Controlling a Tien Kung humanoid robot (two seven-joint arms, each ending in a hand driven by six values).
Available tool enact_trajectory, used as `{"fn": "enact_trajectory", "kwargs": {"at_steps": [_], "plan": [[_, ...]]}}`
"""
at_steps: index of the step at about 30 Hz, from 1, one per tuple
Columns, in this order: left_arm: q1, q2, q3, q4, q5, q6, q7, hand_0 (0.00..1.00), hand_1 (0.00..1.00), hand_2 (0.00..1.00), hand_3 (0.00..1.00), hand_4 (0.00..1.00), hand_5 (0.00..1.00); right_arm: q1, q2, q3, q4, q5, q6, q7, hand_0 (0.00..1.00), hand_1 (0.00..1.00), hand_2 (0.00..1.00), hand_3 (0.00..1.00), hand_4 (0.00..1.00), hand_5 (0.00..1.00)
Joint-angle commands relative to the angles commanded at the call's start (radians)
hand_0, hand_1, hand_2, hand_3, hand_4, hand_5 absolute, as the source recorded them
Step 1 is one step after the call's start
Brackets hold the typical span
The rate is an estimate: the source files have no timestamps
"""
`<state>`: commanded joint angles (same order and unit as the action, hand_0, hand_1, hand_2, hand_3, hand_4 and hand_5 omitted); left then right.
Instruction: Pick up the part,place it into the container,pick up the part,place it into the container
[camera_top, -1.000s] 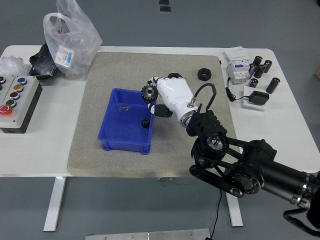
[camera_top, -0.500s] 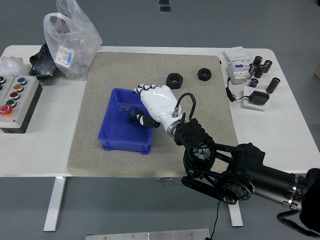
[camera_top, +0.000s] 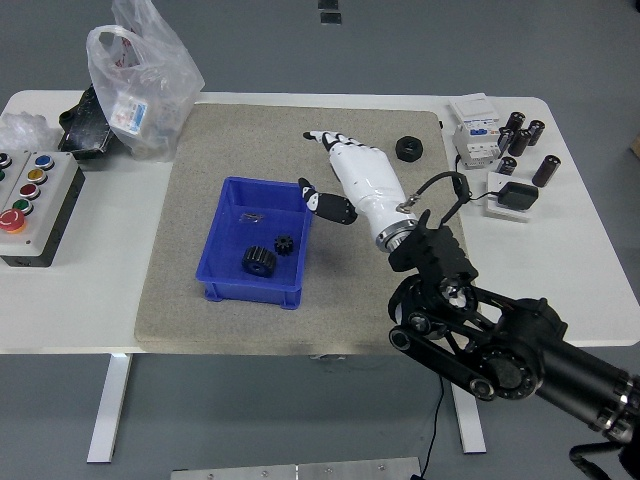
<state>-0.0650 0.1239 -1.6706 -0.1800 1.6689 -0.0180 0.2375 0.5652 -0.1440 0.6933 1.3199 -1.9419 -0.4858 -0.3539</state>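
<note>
Blue bin (camera_top: 222, 281) holds two black gears (camera_top: 259, 260), side by side. The white right hand (camera_top: 350, 180) hovers just right of it, fingers spread, empty. One black nut (camera_top: 409, 148) lies on the mat (camera_top: 180, 240).

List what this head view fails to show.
- Left hand: out of frame.
- Second black nut: probably behind the right hand; only one nut shows.
- Small metal piece in the blue bin: too small to identify.
- Plastic bag contents: blurred by film.
- Right arm: cut off at the lower right corner.
</note>
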Motion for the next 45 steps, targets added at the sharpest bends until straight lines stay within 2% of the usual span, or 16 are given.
{"fn": "enact_trajectory", "kwargs": {"at_steps": [1,2,7,8,13,14,16,19,23,30,45], "plan": [[0.002,-0.001,-0.005,0.000,0.006,0.000,0.001,0.614,0.603,0.602,0.611,0.483,0.577,-0.022,-0.004,0.035,0.007,0.034,-0.018,0.032,0.563,0.774,0.813,0.818,0.595,0.252],[0.005,-0.002,-0.012,0.000,0.012,0.000,0.001,0.614,0.604,0.600,0.611,0.479,0.566,-0.055,-0.010,0.083,0.016,0.082,-0.041,0.077,0.560,0.731,0.761,0.739,0.609,0.245],[0.010,-0.001,-0.026,0.000,0.026,0.001,-0.004,0.614,0.604,0.600,0.611,0.479,0.566,-0.169,-0.021,0.238,0.045,0.256,-0.061,0.243,0.560,0.731,0.761,0.739,0.609,0.245],[0.009,-0.001,-0.026,0.000,0.027,0.001,-0.005,0.613,0.603,0.600,0.610,0.479,0.563,-0.191,-0.021,0.264,0.051,0.290,-0.057,0.274,0.582,0.722,0.748,0.724,0.638,0.268],[0.007,0.000,-0.022,0.000,0.030,-0.001,-0.010,0.613,0.603,0.600,0.610,0.479,0.563,-0.303,-0.014,0.386,0.064,0.464,-0.030,0.428,0.582,0.722,0.748,0.724,0.638,0.268],[0.008,0.000,-0.022,0.000,0.030,-0.001,-0.010,0.613,0.603,0.600,0.611,0.488,0.556,-0.326,-0.011,0.408,0.062,0.502,-0.022,0.460,0.610,0.706,0.738,0.714,0.685,0.328],[0.011,0.002,-0.021,0.000,0.025,-0.001,-0.010,0.613,0.603,0.600,0.611,0.488,0.556,-0.370,-0.005,0.450,0.051,0.575,-0.003,0.519,0.610,0.706,0.738,0.714,0.685,0.328],[0.017,0.007,-0.020,0.000,0.018,0.000,-0.010,0.613,0.603,0.600,0.611,0.488,0.556,-0.425,0.001,0.484,0.036,0.675,0.017,0.596,0.610,0.706,0.738,0.714,0.685,0.328],[0.021,0.013,-0.022,0.000,0.018,-0.001,-0.009,0.613,0.603,0.599,0.615,0.499,0.536,-0.456,0.006,0.496,0.028,0.774,0.028,0.673,0.610,0.700,0.734,0.701,0.683,0.353],[0.015,0.024,-0.001,0.000,0.002,-0.004,-0.018,0.613,0.603,0.599,0.616,0.502,0.531,-0.468,0.014,0.503,0.026,0.877,0.035,0.718,0.597,0.699,0.731,0.699,0.683,0.346],[0.029,0.046,0.011,0.000,-0.011,-0.006,-0.020,0.613,0.603,0.600,0.619,0.534,0.508,-0.481,0.025,0.523,0.028,0.884,0.041,0.726,0.646,0.699,0.729,0.697,0.708,0.366]]}}
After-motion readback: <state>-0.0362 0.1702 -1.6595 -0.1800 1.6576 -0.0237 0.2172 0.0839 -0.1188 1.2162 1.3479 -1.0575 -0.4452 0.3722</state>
